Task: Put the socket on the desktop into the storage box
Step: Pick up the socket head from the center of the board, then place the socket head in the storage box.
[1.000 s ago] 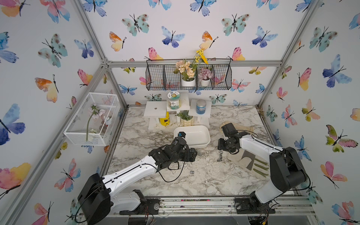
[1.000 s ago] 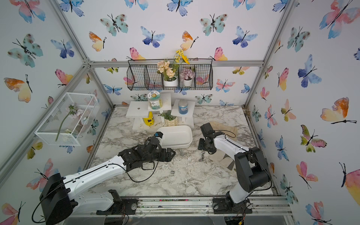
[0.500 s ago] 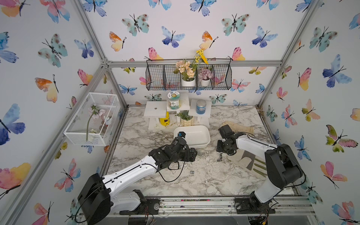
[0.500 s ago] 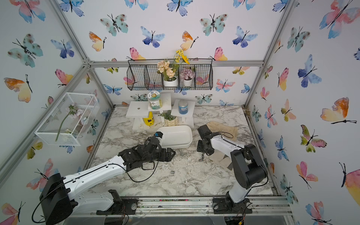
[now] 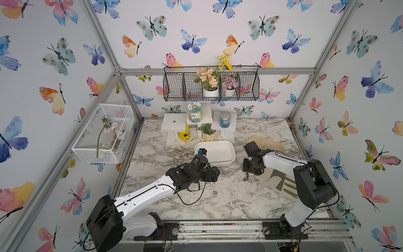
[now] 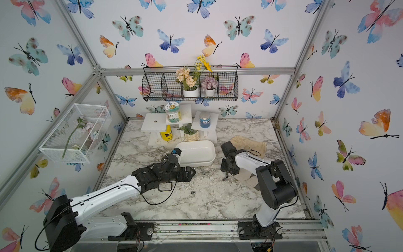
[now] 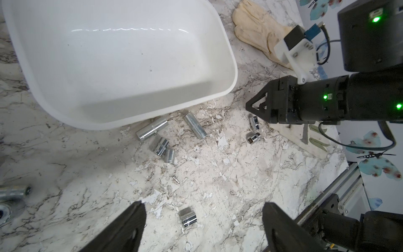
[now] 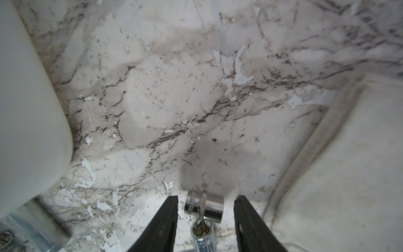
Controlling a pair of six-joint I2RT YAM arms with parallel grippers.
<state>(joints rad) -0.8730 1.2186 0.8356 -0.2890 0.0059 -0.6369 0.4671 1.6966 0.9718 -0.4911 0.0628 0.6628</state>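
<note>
Several chrome sockets lie on the marble desktop (image 5: 174, 203) in front of the white storage box (image 5: 218, 143). My right gripper (image 8: 206, 196) points down over two small ones: a lying socket (image 8: 204, 205) sits between the fingers untouched, and a second socket (image 8: 202, 237) is in front of it. Its jaws are open with gaps on both sides. In both top views this pair (image 5: 246, 175) (image 6: 225, 176) lies under the right gripper (image 5: 247, 171). My left gripper (image 7: 204, 205) hovers wide open above a lone socket (image 7: 188, 217). Longer sockets (image 7: 152, 131) rest against the box (image 7: 109, 65), which holds nothing.
A cream glove (image 5: 266, 141) lies behind the right arm and a pale cloth (image 5: 277, 181) under it. White stands with jars (image 5: 196, 122) line the back. A white mesh basket (image 5: 104, 133) and a black wire basket (image 5: 211, 85) hang on the walls.
My right gripper has moved left and down onto the two small sockets, and its jaws have narrowed. The left arm has stayed still.
</note>
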